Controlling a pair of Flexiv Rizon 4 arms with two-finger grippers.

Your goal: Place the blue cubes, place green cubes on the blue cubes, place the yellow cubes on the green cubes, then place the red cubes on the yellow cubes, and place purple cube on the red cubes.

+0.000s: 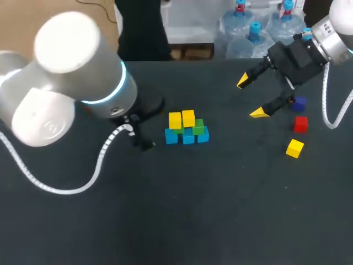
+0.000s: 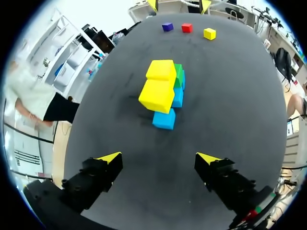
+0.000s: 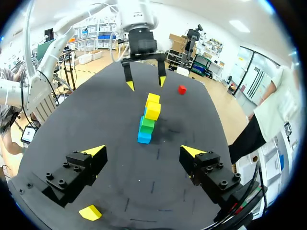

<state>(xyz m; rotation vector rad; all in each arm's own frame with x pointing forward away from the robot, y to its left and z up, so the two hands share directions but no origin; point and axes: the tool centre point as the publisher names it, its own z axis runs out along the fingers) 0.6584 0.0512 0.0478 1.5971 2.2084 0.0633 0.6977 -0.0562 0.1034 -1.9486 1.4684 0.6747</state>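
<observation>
The cube stack (image 1: pixel 187 130) stands mid-table: three blue cubes (image 1: pixel 188 138) at the bottom, green cubes (image 1: pixel 198 126) on them, two yellow cubes (image 1: pixel 181 119) on top. Loose on the right lie a purple cube (image 1: pixel 299 104), a red cube (image 1: pixel 300 124) and a yellow cube (image 1: pixel 294 148). My right gripper (image 1: pixel 251 97) hangs open and empty between the stack and these cubes. In the left wrist view my left gripper (image 2: pixel 159 158) is open and empty, with the stack (image 2: pixel 165 93) just ahead of it. The right wrist view shows another red cube (image 3: pixel 182 89) beyond the stack (image 3: pixel 148 117).
My left arm's big white body (image 1: pixel 66 77) covers the table's left part in the head view. A white cable (image 1: pixel 60 185) loops from it over the table. The black tabletop (image 1: pixel 182 210) runs wide toward the front.
</observation>
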